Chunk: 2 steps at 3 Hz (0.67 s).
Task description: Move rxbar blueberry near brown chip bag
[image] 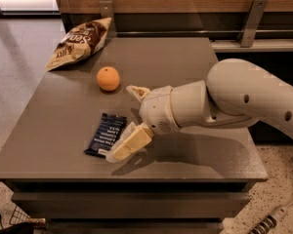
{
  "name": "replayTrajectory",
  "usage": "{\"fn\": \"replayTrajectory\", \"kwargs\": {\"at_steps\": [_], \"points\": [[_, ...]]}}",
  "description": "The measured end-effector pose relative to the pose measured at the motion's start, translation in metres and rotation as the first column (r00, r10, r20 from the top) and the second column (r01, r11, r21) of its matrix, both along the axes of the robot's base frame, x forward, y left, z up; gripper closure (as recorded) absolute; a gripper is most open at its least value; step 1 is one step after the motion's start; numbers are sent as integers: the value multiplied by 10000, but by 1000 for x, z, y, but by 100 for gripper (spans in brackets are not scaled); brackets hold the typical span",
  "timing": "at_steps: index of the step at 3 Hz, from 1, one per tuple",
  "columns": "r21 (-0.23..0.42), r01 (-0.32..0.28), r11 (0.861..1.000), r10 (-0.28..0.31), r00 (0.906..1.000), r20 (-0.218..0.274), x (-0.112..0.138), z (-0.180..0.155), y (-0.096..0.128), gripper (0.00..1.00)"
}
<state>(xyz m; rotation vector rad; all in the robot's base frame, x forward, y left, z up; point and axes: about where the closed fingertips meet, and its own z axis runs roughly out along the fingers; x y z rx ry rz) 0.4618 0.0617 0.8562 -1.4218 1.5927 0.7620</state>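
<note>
One gripper (122,122) spread beside rxbar blueberry (105,134) on grey table (49,126)

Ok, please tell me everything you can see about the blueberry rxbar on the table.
The rxbar blueberry is a small flat rectangular bar in a dark navy wrapper with lines of white text. It lies flat near the front edge of the table, slightly diagonal, apart from the orange and far from the brown chip bag. The open gripper is close beside it; one finger overlaps its front corner in the view, contact unclear.
</note>
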Motion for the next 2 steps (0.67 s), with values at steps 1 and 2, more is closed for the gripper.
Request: {"fn": "replayTrajectory", "kwargs": {"at_steps": [1, 2], "points": [[46, -99, 9999, 99, 10000, 9, 1, -6, 15, 0], [104, -99, 9999, 100, 9999, -43, 0, -15, 22, 0]]}}
